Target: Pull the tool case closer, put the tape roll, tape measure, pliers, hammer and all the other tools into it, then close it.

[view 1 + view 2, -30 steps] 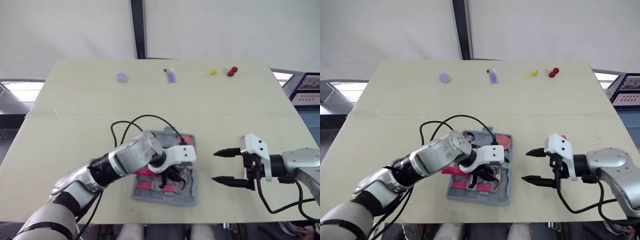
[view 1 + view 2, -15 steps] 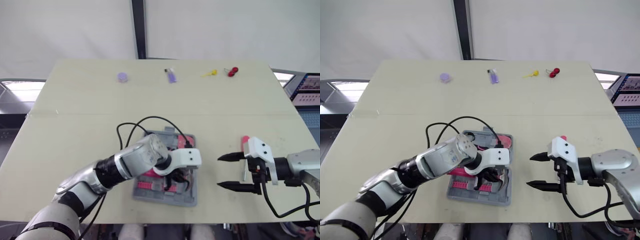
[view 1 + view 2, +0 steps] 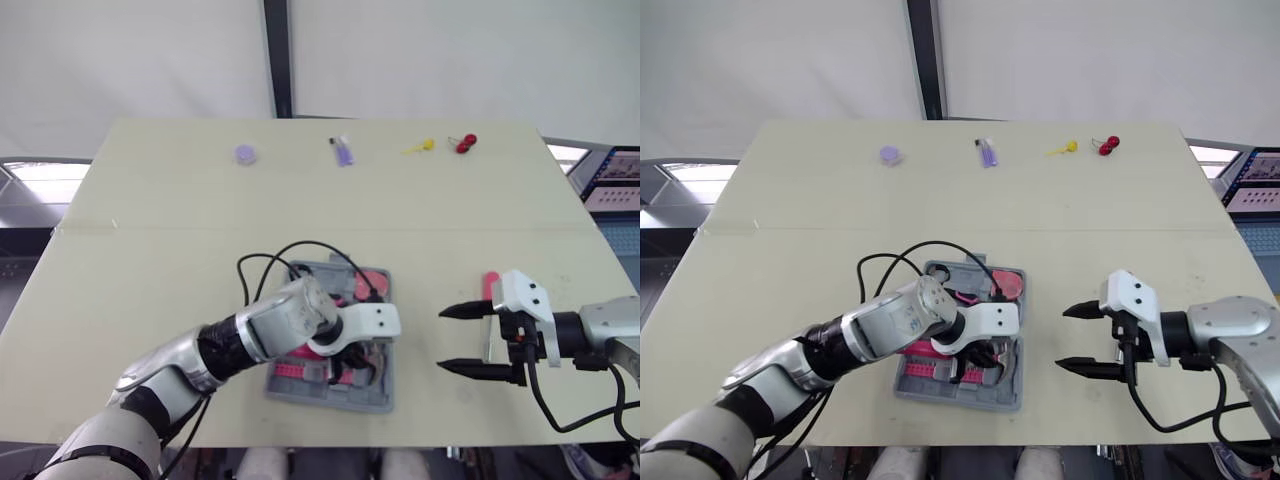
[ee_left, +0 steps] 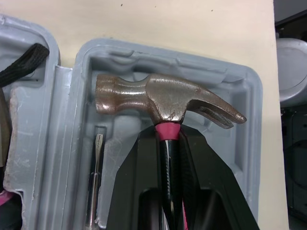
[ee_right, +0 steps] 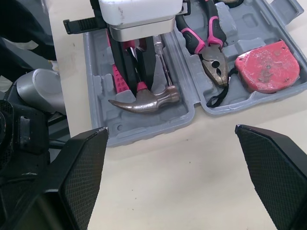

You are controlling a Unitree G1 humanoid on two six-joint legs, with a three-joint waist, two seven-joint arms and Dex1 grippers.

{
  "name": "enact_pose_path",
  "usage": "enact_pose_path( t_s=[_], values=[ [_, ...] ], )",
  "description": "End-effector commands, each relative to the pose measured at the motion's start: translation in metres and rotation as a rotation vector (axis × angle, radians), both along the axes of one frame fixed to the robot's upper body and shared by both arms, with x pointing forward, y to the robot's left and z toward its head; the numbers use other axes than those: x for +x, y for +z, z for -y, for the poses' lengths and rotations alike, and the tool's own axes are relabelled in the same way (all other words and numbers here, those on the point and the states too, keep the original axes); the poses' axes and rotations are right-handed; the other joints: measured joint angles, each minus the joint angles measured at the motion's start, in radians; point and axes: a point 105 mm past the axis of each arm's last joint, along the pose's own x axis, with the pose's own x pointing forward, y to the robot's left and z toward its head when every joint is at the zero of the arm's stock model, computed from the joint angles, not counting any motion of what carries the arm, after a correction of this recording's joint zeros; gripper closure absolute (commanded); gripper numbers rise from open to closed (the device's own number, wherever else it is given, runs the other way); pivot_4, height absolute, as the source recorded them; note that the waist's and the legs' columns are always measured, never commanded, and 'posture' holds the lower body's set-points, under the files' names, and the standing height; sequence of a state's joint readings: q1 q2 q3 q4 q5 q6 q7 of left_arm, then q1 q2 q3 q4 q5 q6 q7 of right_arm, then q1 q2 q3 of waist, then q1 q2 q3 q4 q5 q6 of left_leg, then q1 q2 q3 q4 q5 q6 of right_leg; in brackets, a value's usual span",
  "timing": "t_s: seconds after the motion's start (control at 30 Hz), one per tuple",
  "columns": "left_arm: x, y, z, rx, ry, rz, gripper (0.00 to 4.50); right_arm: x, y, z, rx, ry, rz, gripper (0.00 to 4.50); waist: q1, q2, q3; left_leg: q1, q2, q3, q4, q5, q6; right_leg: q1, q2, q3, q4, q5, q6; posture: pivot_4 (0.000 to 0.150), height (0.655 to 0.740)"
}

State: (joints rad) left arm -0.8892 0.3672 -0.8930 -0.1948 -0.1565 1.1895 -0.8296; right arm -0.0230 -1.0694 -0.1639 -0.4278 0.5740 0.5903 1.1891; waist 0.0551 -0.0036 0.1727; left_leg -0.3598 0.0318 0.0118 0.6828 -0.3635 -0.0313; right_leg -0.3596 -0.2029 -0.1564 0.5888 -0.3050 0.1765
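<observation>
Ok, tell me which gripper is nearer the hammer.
Left. The left gripper is clamped on the hammer just below its head, inside the case. The right gripper hangs open over the table beside the case, touching neither.

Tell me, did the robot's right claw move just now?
Yes. The right gripper slid a little toward the robot's right, away from the tool case, so the gap of table between them grew.

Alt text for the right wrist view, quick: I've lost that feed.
The left hand grips the hammer just below its head, inside the open grey tool case. The pliers and a red tape measure lie in the case's other half. The right hand is open beside the case.
</observation>
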Motion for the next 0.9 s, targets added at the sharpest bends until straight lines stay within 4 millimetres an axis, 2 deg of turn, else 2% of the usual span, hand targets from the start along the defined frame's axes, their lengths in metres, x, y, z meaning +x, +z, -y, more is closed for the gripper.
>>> enact_pose_path(
  t_s=[0.03,0.9],
  values=[
    [-0.0064,0.0017,0.0073,-0.013,-0.045,0.019,4.43,-0.0001,0.0108,-0.0022,0.0,0.017,0.042,0.0,0.0,0.0,0.0,0.0,0.0,0.0,0.0,0.0,0.0,0.0,0.0,0.0,0.0,0.0,0.0,0.15,0.74],
    [-0.0036,-0.005,0.0148,-0.001,-0.077,0.045,4.43,-0.0004,0.0106,-0.0012,0.009,-0.005,0.046,0.0,0.001,0.0,0.0,0.0,0.0,0.0,0.0,0.0,0.0,0.0,0.0,0.0,0.0,0.0,0.0,0.15,0.74]
  ],
)
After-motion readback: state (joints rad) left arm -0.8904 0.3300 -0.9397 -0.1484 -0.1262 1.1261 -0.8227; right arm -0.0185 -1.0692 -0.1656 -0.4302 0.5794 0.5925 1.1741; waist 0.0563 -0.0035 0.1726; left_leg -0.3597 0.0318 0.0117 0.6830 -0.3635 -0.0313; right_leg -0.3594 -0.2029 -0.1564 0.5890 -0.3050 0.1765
